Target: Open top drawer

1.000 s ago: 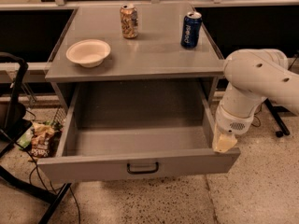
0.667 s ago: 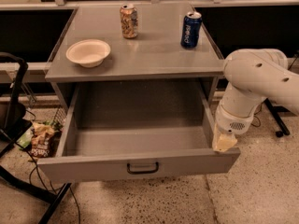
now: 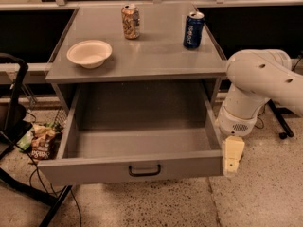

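The tool (image 3: pixel 233 156) is seen at the lower right of the frame, pointing downward and set just beside the right front corner of the top drawer (image 3: pixel 94 172); whether it is clenched or released cannot be told. Above it, the white arm (image 3: pixel 258 86) is bent sharply: a thick perforated link enters from the right edge, and a rounded wrist section drops straight down to the tool. The top drawer is found at the centre and lower centre of the frame, drawn well out from under the grey surface (image 3: pixel 156 60), its deep box exposed and its black bar handle (image 3: pixel 144 170) centred on the front panel. On the surface, a white bowl (image 3: pixel 89 54) is placed at the left, a patterned can (image 3: pixel 130 21) upright at the upper centre, and a blue can (image 3: pixel 193 30) upright at the upper right. A snack bag (image 3: pixel 41 141) lies on the floor (image 3: pixel 255 197) at the left.
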Robot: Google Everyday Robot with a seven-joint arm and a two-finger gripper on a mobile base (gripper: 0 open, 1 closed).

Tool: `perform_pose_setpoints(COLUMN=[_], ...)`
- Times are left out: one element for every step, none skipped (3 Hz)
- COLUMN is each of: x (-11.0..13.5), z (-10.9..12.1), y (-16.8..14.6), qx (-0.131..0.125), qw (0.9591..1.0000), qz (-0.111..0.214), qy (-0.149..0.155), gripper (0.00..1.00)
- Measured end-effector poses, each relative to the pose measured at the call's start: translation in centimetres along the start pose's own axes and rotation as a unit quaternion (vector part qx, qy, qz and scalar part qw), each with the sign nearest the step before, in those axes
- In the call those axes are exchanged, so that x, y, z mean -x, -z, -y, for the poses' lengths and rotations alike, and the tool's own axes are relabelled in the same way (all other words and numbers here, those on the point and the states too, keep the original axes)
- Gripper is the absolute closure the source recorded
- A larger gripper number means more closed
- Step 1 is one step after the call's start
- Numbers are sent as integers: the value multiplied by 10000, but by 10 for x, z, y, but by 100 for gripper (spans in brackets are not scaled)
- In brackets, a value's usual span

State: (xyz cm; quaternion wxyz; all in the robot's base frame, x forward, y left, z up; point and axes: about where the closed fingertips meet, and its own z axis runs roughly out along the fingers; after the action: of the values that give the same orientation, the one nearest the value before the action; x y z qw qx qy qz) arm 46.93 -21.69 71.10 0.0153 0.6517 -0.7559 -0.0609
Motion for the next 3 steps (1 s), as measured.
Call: perform_pose_setpoints(x=[0,-1,-4], z=[0,-11,-43], y=[0,-12,-27], qx=[0,229,686], qw=[10000,9997,9976], qz=[0,56,72], qy=[0,28,72], gripper=[0,15,37])
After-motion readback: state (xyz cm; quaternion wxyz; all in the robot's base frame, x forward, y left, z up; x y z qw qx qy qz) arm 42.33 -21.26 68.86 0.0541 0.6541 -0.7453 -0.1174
